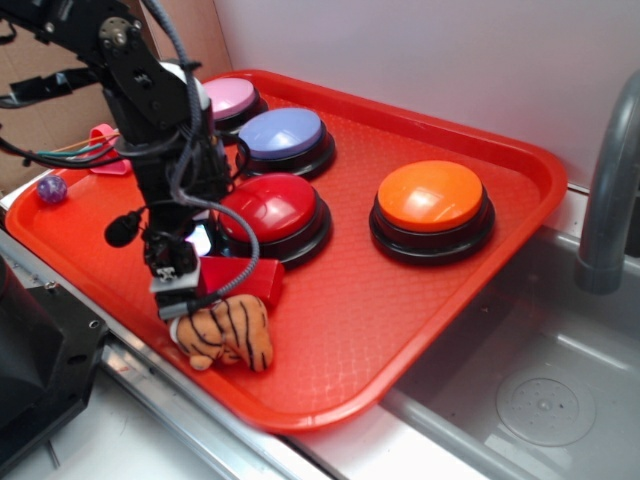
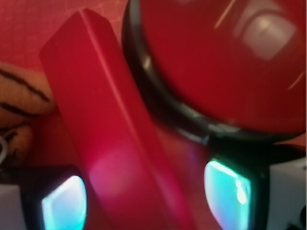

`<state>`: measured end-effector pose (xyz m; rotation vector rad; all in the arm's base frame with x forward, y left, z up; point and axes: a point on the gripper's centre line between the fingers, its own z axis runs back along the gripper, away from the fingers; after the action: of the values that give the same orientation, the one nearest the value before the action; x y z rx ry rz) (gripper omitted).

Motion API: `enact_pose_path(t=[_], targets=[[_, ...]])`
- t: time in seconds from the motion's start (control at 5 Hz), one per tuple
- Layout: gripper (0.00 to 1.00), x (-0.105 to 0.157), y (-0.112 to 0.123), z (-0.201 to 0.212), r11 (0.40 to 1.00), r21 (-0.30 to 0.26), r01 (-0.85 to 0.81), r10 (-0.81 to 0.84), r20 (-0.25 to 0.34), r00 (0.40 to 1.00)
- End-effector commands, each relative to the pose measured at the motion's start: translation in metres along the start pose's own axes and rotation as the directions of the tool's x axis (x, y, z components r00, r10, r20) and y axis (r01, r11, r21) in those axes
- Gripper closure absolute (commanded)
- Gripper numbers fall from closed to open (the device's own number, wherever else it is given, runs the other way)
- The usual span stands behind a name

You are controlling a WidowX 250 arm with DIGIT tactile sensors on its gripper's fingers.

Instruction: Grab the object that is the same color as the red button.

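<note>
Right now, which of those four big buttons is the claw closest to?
The red button, front left of the four. The claw hangs just beside it; the pink, purple and orange ones sit farther off.

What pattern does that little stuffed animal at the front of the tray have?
The plush is orange with black tiger stripes, clearest in the exterior view.

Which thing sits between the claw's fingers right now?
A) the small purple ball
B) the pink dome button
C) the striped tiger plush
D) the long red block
D: in the wrist view the long red block runs between the two fingers, with the red button just beside it and the tiger plush off to the side.
</note>
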<state>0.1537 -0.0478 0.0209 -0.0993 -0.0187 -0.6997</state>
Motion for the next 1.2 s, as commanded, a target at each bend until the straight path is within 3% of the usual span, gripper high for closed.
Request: enact_pose_path(t=[0.0,0.2,0.4,0.6,0.8,1.0], targets=[[0.03,0.016,0.0,-0.002,0.999,0.03,0.023,-0.024,0.029,0.999],[0.96,0.013,0.005,-0.005,0.999,0.025,0.028,-0.029,0.022,0.999],[1.0,0.014,0.008,-0.005,0.999,0.031,0.041,-0.041,0.01,0.999],[1.0,0.013,0.009,-0.001,0.999,0.021,0.043,-0.042,-0.05,0.998],[1.0,0.014,0.008,0.013,0.999,0.045,0.013,-0.011,-0.051,0.999],[1.0,0.023,0.006,0.063,0.985,0.154,-0.08,0.088,-0.046,0.995]])
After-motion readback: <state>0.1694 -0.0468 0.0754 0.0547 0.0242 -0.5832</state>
